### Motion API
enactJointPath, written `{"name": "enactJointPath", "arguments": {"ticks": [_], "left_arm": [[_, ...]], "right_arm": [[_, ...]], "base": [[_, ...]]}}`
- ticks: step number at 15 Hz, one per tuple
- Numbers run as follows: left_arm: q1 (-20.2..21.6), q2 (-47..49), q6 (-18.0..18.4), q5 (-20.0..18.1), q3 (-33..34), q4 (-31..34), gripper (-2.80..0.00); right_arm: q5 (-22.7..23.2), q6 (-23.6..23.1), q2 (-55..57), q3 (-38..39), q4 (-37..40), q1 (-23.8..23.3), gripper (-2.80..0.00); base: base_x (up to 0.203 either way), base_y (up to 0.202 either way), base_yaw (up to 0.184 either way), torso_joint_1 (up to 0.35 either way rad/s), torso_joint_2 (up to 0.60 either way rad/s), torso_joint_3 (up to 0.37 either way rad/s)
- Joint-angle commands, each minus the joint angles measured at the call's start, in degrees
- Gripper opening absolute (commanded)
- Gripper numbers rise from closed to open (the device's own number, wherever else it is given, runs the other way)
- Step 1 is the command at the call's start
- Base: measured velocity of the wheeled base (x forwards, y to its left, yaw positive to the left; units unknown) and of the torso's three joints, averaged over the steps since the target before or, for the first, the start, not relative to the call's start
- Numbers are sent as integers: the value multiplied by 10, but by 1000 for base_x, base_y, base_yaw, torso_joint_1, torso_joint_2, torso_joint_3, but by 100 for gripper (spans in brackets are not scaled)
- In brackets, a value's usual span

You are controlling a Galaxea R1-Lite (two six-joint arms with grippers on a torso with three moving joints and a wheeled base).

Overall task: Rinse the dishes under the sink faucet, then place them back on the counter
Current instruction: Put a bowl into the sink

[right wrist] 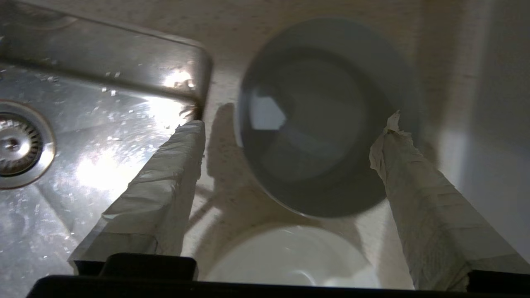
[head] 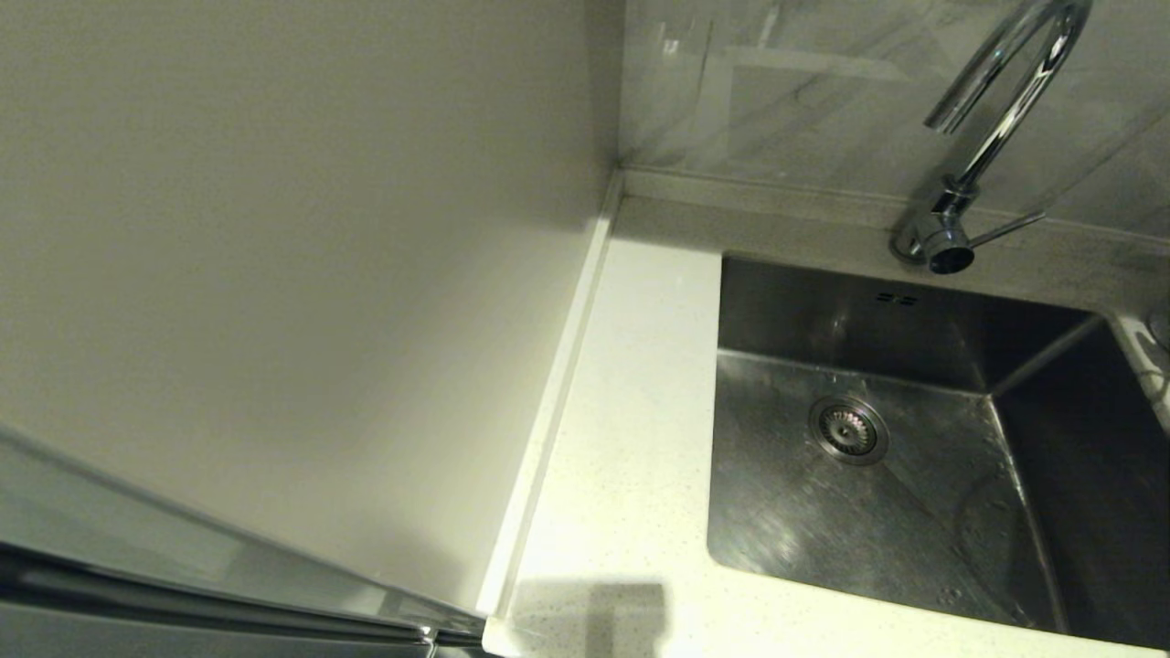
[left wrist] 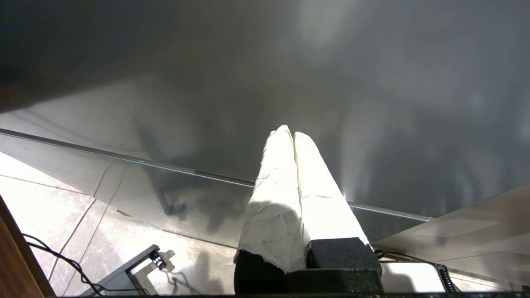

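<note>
On my head view neither arm shows. The sink (head: pixel 914 512) fills the lower right of the frame, with its drain (head: pixel 848 429) near the middle of the basin floor and two overflow slots (head: pixel 896 299) on the back wall. The faucet (head: pixel 996 119) rises at the upper right, its lever (head: pixel 1005 228) sticking out to the right of the base. The counter (head: pixel 631 439) runs down the centre of the frame as a pale strip between the sink and the wall panel (head: pixel 274 256) on the left. I see no bowls in this view.

My right wrist view looks down on the right gripper (right wrist: pixel 292 124), its taped fingers (right wrist: pixel 165 194) spread wide and holding nothing. Between them, on the counter (right wrist: pixel 223 82), sits a dark-looking bowl (right wrist: pixel 323 124), blurred; I cannot tell its true colour, nor whether the finger at the right of the frame touches its rim. A white bowl (right wrist: pixel 290 256) lies just beside it at the bottom centre of the frame. The sink (right wrist: pixel 83 124) and drain (right wrist: pixel 16 142) fill the left of that frame.

The left gripper (left wrist: pixel 290 134) is parked away from the work, fingers (left wrist: pixel 319 194) pressed together, empty, over a tiled floor (left wrist: pixel 49 207).
</note>
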Motion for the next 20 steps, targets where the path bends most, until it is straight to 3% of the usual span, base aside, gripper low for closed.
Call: {"name": "enactJointPath", "arguments": {"ticks": [1,18,19,20], "left_arm": [[0,-2,0,0,0,0,-280],[0,-2,0,0,0,0,-280],[0,-2,0,0,0,0,-280],[-1,-2,0,0,0,0,-280]], "right_arm": [[7,-2,13,1,1,7,0],[4,-14,30,1,-49,18,0],[3,-15,29,2,-49,18,-280],[3,-15,29,2,-49,17,-280]], "base": [[0,0,0,0,0,0],[0,0,0,0,0,0],[0,0,0,0,0,0],[0,0,0,0,0,0]]}}
